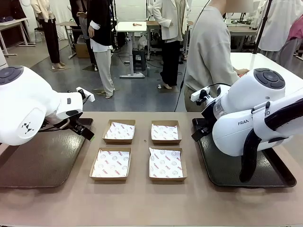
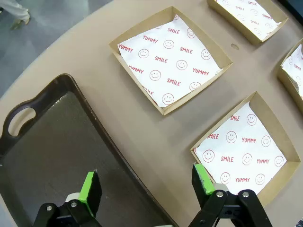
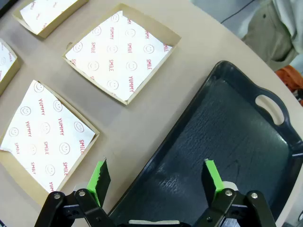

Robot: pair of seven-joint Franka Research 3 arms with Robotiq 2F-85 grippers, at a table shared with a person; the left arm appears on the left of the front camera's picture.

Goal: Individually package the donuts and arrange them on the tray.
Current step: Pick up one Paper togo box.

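Beige surface [image 1: 142, 203] holds four lined boxes [image 1: 110, 178]; left tool [image 2: 146, 182] and right tool [image 3: 155, 174] hang spread beside them, right arm [image 1: 251, 118] hiding part of a tray [image 1: 222, 172].

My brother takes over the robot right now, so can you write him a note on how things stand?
Left gripper: open, holding nothing, over the left tray's edge nearest the boxes.
Right gripper: open, holding nothing, over the right tray's edge nearest the boxes.
Four boxes: in a two-by-two block on the table between the trays, each holding only printed paper.
Done: boxes lined and laid out.
Left: a donut into each box, then onto the tray.
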